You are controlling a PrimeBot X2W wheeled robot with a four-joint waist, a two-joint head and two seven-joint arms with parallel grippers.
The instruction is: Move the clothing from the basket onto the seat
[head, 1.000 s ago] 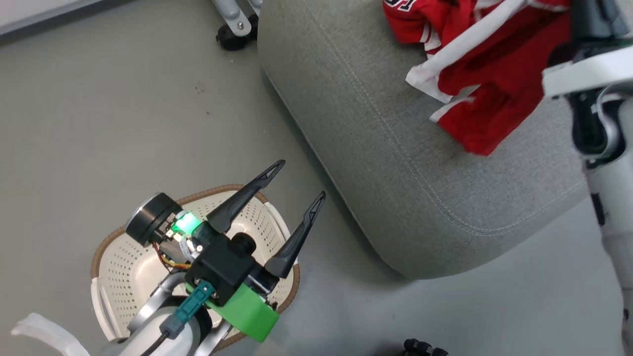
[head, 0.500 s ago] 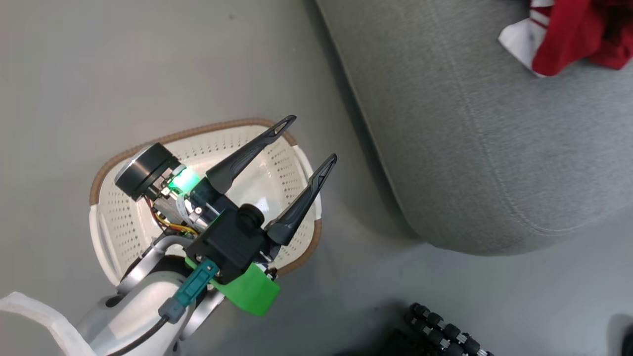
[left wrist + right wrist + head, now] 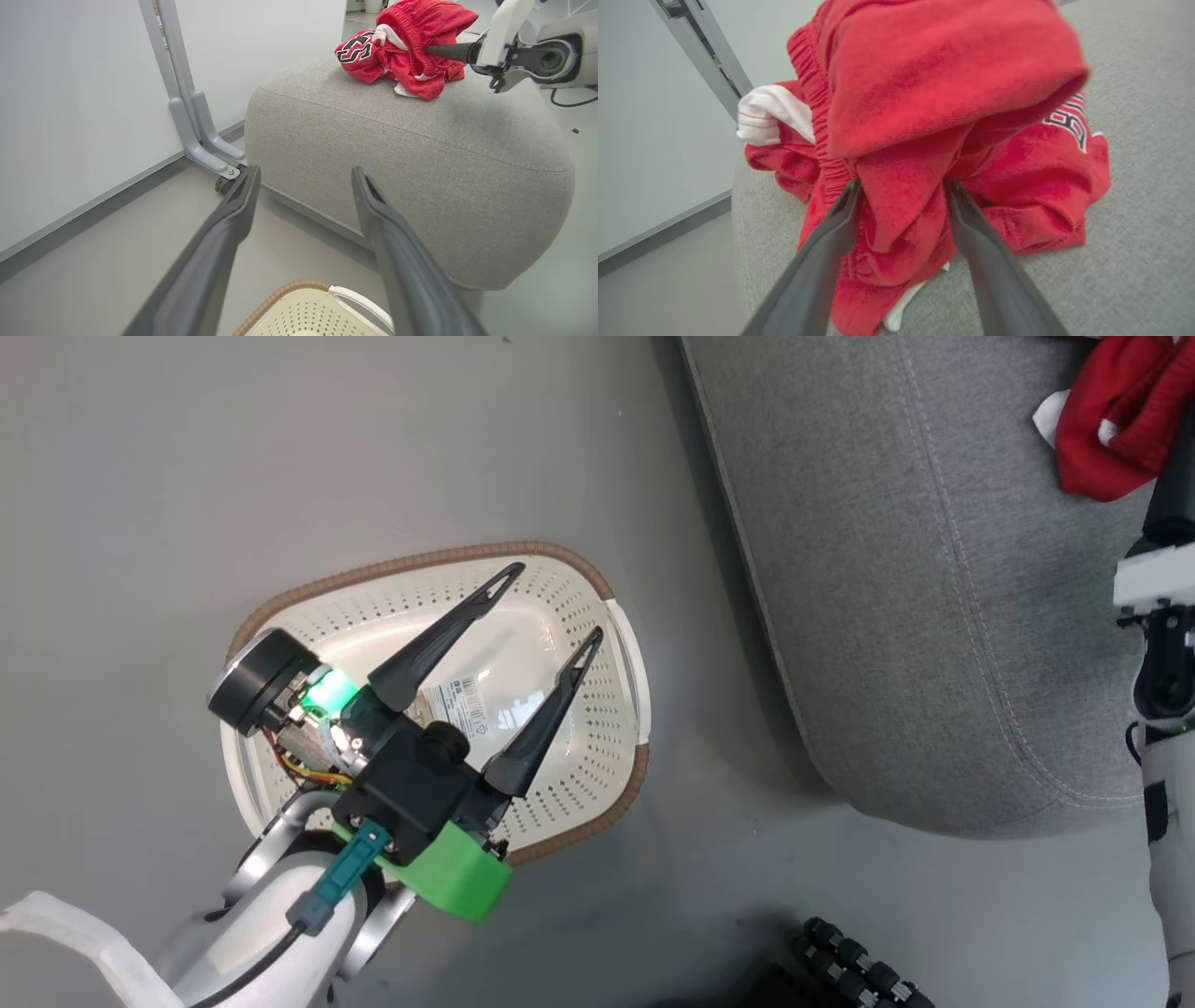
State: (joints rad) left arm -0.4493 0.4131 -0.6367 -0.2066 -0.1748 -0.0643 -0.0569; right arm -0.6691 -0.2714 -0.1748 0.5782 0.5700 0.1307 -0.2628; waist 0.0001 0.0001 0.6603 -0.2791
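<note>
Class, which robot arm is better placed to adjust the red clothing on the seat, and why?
Right: the right gripper stands open around the clothing on the seat; the left gripper hangs open over the basket, well away.

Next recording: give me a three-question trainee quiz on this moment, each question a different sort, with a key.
1. True or false: the laundry basket holds a garment.
2. The red clothing lies: A on a shelf; B on the grey seat; C over the basket's rim.
3. Fill in: the left pincer, over the basket, has its fingers ____.
Key: 1 false; 2 B; 3 open.
</note>
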